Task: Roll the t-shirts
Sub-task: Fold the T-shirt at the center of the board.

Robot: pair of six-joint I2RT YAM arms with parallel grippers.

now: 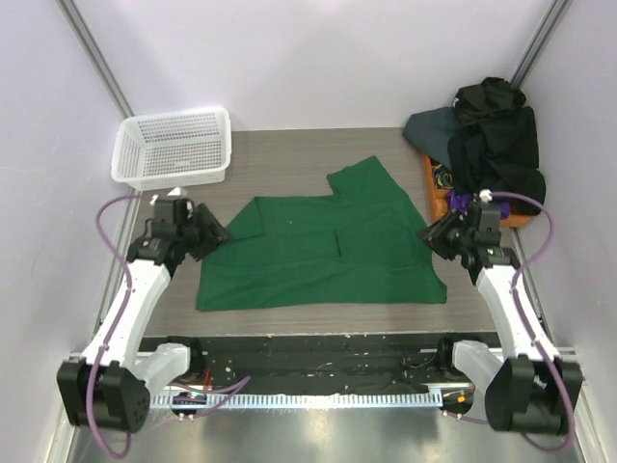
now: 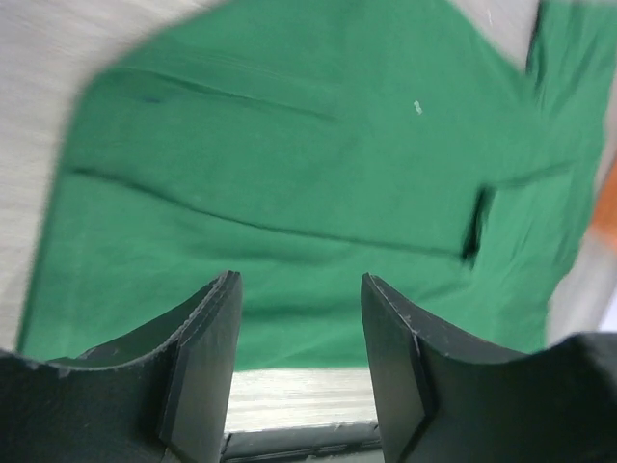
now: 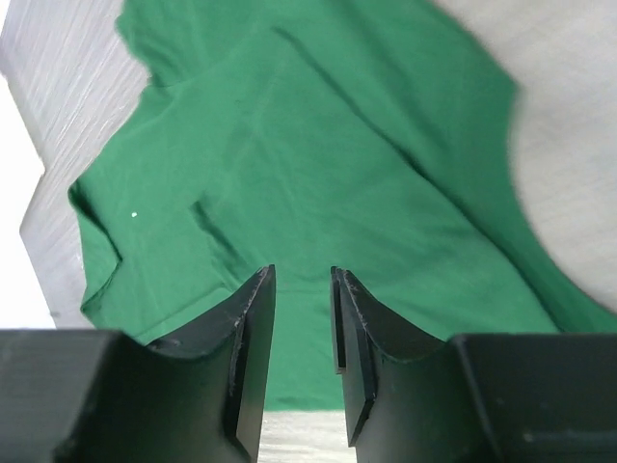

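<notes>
Grey wood-grain tabletop (image 1: 289, 154), pale walls on three sides. White mesh basket (image 1: 174, 145) sat at the far left. At the far right an orange tray (image 1: 434, 185) carried a heap of dark garments (image 1: 496, 135), probably more shirts waiting.

- Green t-shirt (image 1: 318, 251) lay flat mid-table between your two arms. It was spread wide, with one sleeve (image 1: 364, 178) jutting toward the far side and a shallow fold line right of centre.
- Your left gripper (image 1: 214, 234) hovered at the shirt's left edge with its jaws well apart and nothing between them. The wrist view showed only cloth and bare table beyond the fingers.
- Your right gripper (image 1: 431, 236) hovered at the shirt's right edge. Its jaws were parted by a narrower gap and were likewise empty.
- Neither gripper's fingertips touched the fabric; both were well above it.

Handling, as I judged it:
- The cloth was thin, light and limp, with no stiffness to hold a shape. It would drape and drag rather than lift as a sheet.
- It should have been grippy enough against the pads, but it could slide across the smooth table and bunch up.
- It was not fragile. The risk was pinching one layer only, or wrinkling the panel.
- Best holds looked to be the outer edges or corners nearest each gripper. You would need to pinch low to catch the full thickness and move both sides evenly.
</notes>
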